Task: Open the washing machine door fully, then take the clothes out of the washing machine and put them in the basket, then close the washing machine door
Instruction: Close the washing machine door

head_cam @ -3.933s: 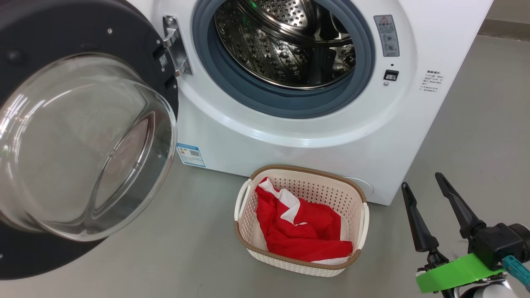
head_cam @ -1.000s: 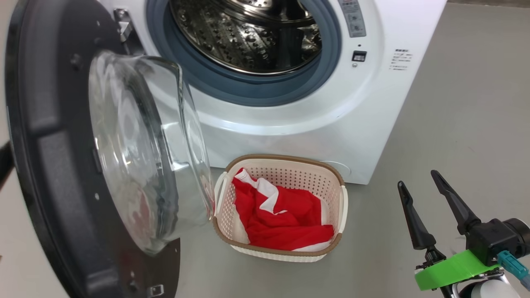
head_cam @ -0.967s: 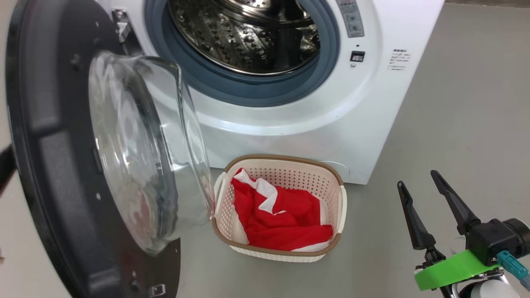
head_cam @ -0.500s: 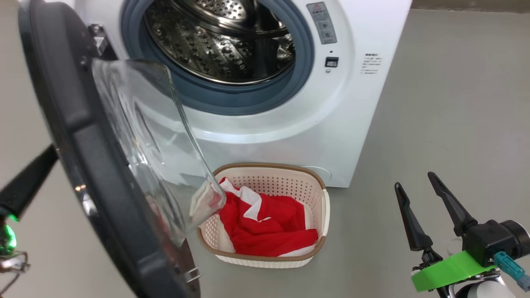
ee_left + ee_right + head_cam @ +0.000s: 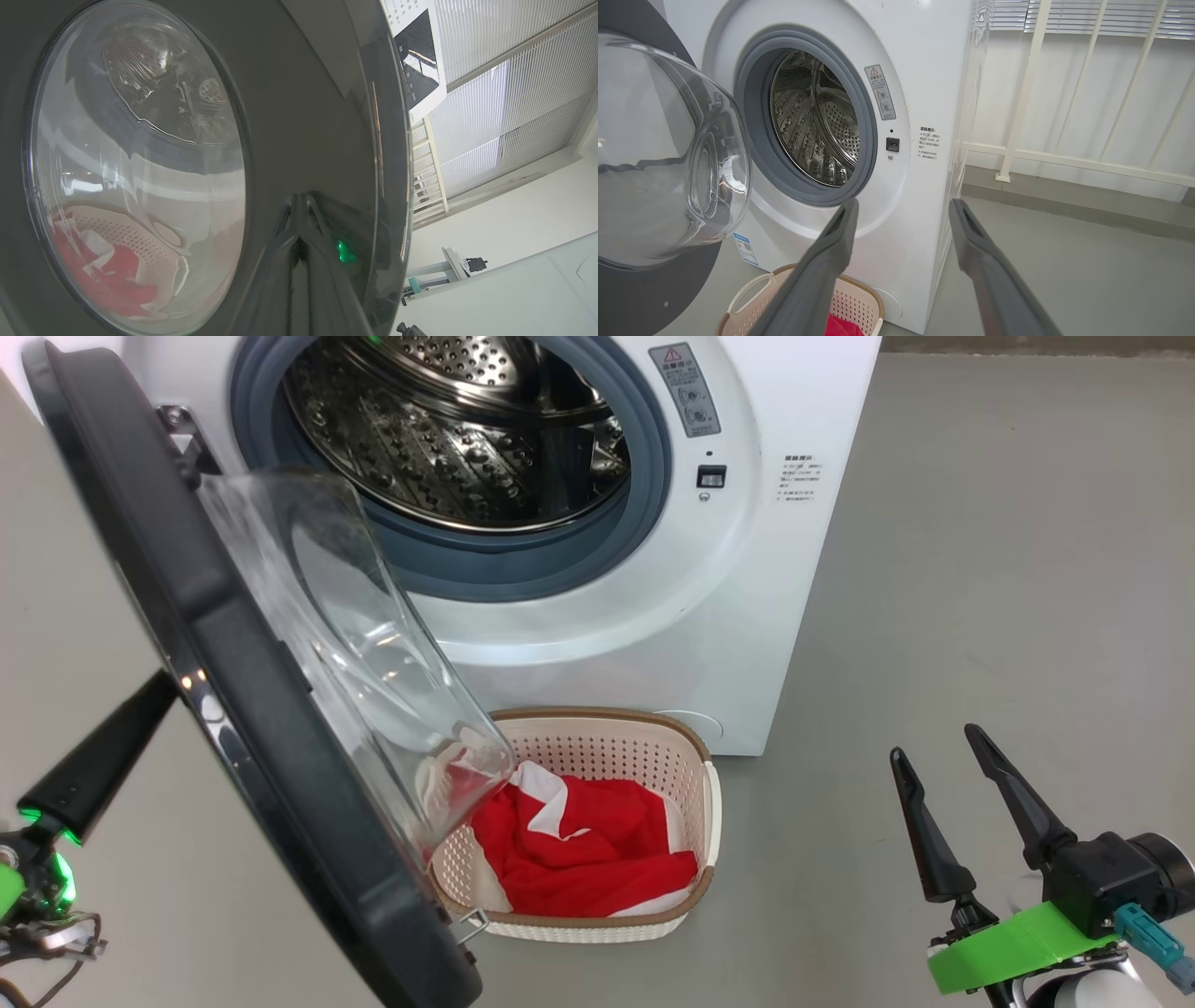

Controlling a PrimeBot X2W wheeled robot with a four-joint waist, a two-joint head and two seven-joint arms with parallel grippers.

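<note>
A white washing machine [image 5: 709, 616] is seen standing on a grey floor [image 5: 980, 569], its steel drum [image 5: 439, 439] exposed within the grey gasket [image 5: 532, 555]. The washing machine door [image 5: 224, 691] is seen partly swung out on its left-hand hinge, with the glass bowl [image 5: 355, 644] hanging over the left end of the basket [image 5: 695, 751]. The basket is set on the floor just in front of the machine, and the red and white clothes [image 5: 588, 859] are heaped inside it. The closed fingers of the left gripper [image 5: 298, 247] are pressed tip-first against the door's glossy outer rim. The right gripper [image 5: 934, 744] is held well to the right, fingers spread wide above bare floor
</note>
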